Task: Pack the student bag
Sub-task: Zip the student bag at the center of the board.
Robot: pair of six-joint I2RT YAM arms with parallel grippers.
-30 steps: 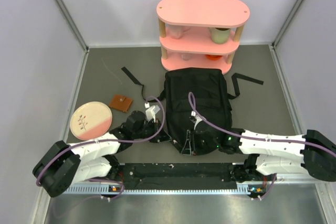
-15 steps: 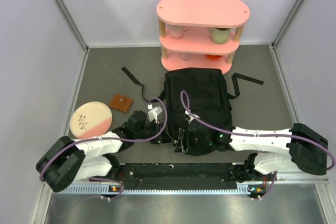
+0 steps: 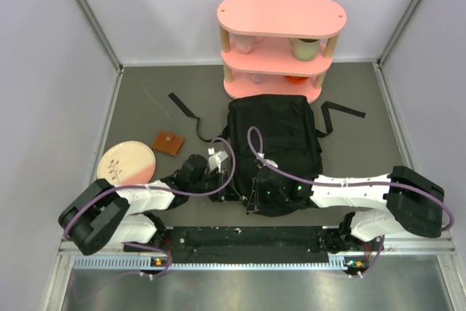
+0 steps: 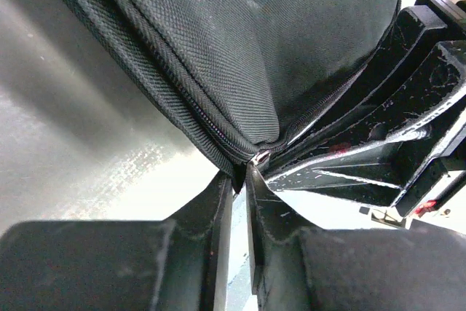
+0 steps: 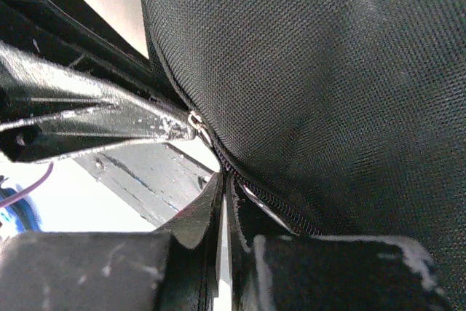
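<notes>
a: where's the student bag [image 3: 273,136]?
b: lying mid-table, just on the near side of the pink shelf [image 3: 280,16]. the left gripper [image 4: 239,174] and right gripper [image 5: 222,182] are each pinched almost closed on the zipper seam [image 4: 196,111] at its near-left corner, tips nearly meeting.
a: the risk?
b: two pulls on one spot. floppy fabric could bunch and jam the zipper seam, or a thin pinch could slip off. the fingers might also knock together.
</notes>
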